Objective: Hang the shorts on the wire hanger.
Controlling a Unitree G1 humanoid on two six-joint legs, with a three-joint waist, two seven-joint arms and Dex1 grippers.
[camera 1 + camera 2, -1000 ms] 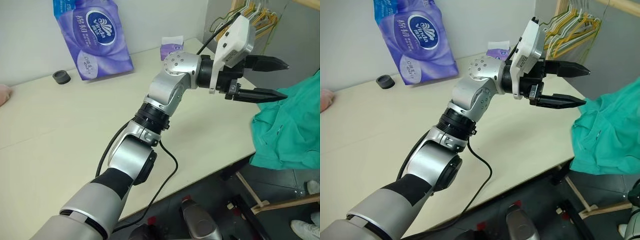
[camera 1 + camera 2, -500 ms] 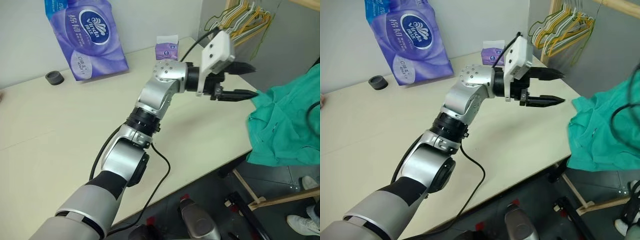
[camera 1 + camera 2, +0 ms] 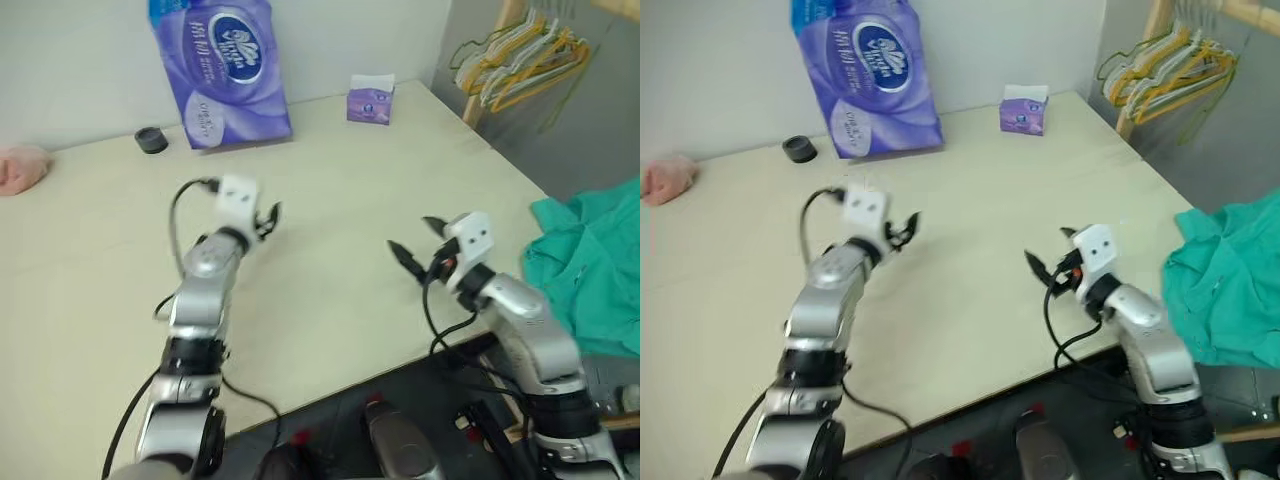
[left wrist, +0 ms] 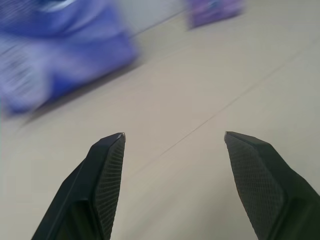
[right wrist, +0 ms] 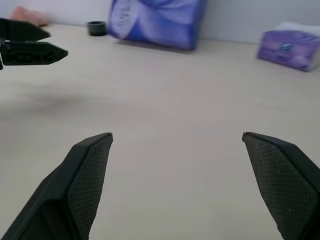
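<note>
Left claw [image 3: 268, 215]: two black fingers spread apart, holding nothing, poised above the bare cream bench [image 3: 330, 160] left of centre. Right claw [image 3: 412, 243]: two black fingers spread wide, also empty, above the bench near its front edge. In the right wrist view, the left claw [image 5: 35, 44] appears at the side, clear of the surface.

Count of objects. One pair of teal-green soft fabric shorts [image 3: 590, 265], draped in a heap off the bench's right edge, beside the right arm and touched by neither claw. One bunch of yellow and pale green wire hangers [image 3: 525, 65] on a wooden rack beyond the far right corner; a single dark olive hanger can be told apart among them. One large purple tissue-roll package [image 3: 222, 68] upright against the back wall. One small purple tissue box [image 3: 370, 100] near the far right corner. One small dark round cap [image 3: 150, 140] just beside the package. One small pink cloth [image 3: 22, 168] at the far left.

Change from one second ago: the left arm, then raised across the middle with its claw reaching toward the shorts, is now low on the left; the right arm has come into sight. The shorts lie as before.
</note>
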